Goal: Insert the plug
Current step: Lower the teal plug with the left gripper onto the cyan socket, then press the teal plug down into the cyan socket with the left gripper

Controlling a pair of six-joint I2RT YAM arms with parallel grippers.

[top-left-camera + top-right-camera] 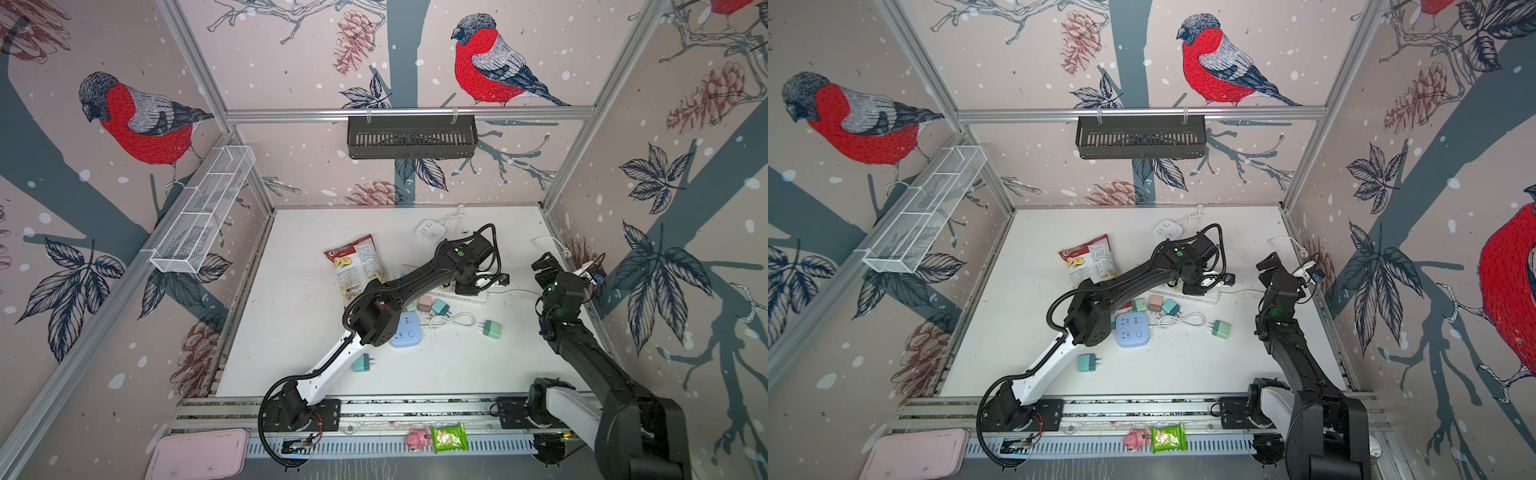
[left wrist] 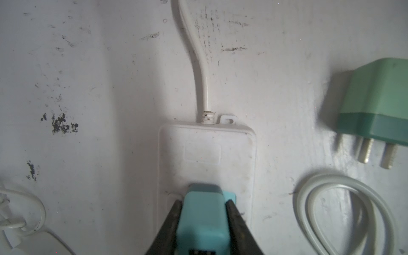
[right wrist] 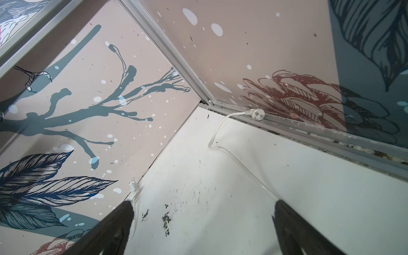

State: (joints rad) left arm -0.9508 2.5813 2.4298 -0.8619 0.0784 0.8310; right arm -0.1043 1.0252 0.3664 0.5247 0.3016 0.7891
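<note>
The teal plug [image 2: 204,216] stands upright on the white power strip [image 2: 207,154], its base down against a socket near the strip's cord end. My left gripper [image 2: 204,202] is shut on the plug, one dark finger flat against each side. In both top views the left gripper [image 1: 465,286] [image 1: 1192,286] points down onto the power strip [image 1: 478,297] at mid-table, and the plug is hidden under it. My right gripper [image 3: 203,206] is open with nothing between its fingers, held above the table's far right corner [image 1: 544,264].
A green two-pin plug [image 2: 375,106] and a coiled white cable [image 2: 344,212] lie beside the strip. A blue socket cube [image 1: 405,330], several small plugs, a chips bag [image 1: 357,266] and a white socket [image 1: 430,230] are nearby. A white wall plug [image 3: 256,114] lies by the right wall.
</note>
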